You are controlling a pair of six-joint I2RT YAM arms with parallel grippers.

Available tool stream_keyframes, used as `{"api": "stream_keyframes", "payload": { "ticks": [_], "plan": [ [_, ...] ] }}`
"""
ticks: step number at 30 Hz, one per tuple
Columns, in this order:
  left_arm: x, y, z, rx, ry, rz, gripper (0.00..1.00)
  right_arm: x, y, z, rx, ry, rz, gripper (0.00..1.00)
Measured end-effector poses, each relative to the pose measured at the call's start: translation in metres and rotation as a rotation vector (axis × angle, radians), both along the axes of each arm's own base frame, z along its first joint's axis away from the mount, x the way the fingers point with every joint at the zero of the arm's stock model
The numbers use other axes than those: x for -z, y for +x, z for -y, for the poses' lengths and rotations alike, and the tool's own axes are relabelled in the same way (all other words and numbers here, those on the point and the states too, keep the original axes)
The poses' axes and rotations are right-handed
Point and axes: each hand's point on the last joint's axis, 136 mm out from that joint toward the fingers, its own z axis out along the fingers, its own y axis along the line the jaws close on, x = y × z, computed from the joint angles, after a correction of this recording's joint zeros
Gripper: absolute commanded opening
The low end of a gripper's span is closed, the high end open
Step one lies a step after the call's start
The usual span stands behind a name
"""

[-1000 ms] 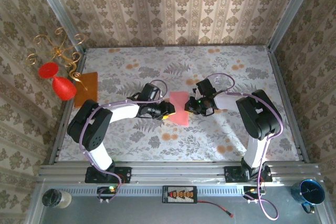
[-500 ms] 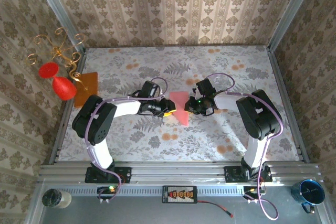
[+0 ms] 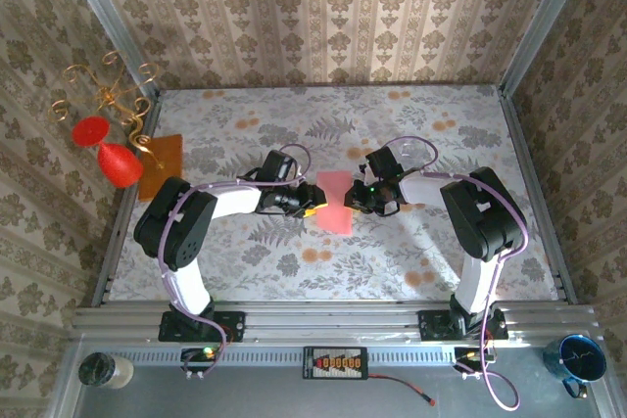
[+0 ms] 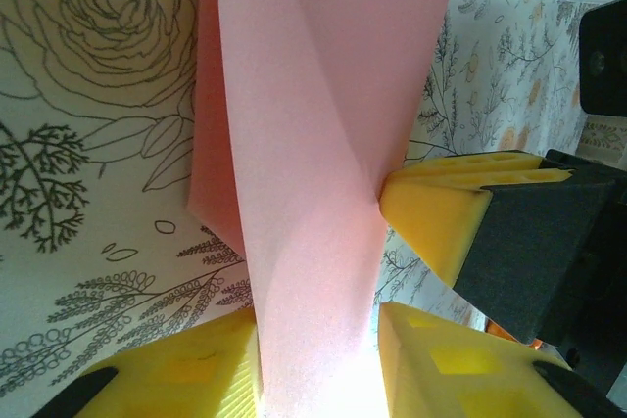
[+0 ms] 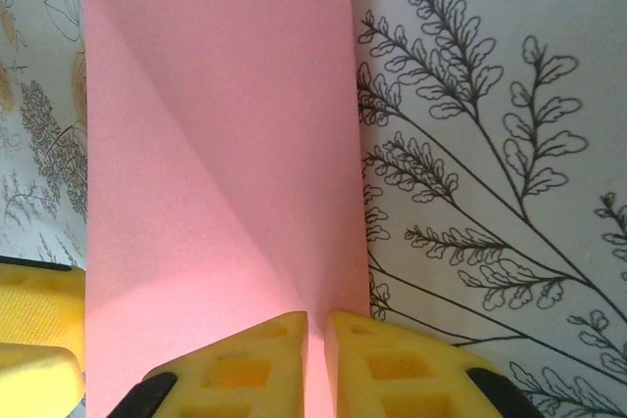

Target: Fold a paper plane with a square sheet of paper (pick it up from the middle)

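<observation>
The square sheet of paper point(image 3: 335, 205) is salmon pink, folded into a narrow shape with a diagonal crease, and lies mid-table between both grippers. My left gripper point(image 3: 313, 208) meets it from the left. In the left wrist view the sheet point(image 4: 323, 144) rises between the yellow fingers of this gripper point(image 4: 318, 340) and fills their gap. My right gripper point(image 3: 355, 201) presses on the sheet near the opposite edge. Its fingers point(image 5: 245, 359) are nearly together and rest on the paper. A right finger point(image 4: 441, 217) presses the sheet's side. A finished paper plane is out of view.
An orange rectangular sheet point(image 3: 162, 165) lies at the table's left edge beside a red goblet point(image 3: 118, 163) and a gold stand point(image 3: 116, 95). Patterned walls enclose the table on three sides. A blue mug point(image 3: 578, 357) sits off the table at the near right.
The left arm's elbow swung slightly forward and its jaws narrowed a little on the paper. The right arm and the sheet have hardly moved.
</observation>
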Motion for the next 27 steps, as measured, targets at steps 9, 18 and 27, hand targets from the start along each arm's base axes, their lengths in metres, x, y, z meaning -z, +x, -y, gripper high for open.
{"api": "stream_keyframes", "payload": {
  "ticks": [9, 18, 27],
  "plan": [
    [0.010, 0.000, -0.002, 0.003, 0.000, -0.034, 0.23, -0.004, 0.002, -0.001, -0.001, 0.011, 0.026, 0.25],
    [0.007, 0.005, -0.004, -0.005, -0.015, -0.024, 0.08, -0.052, 0.006, 0.005, -0.061, -0.004, 0.220, 0.52],
    [0.000, 0.012, 0.001, -0.021, -0.053, -0.005, 0.04, -0.119, 0.004, 0.013, -0.148, -0.079, 0.546, 0.62]
  ]
}}
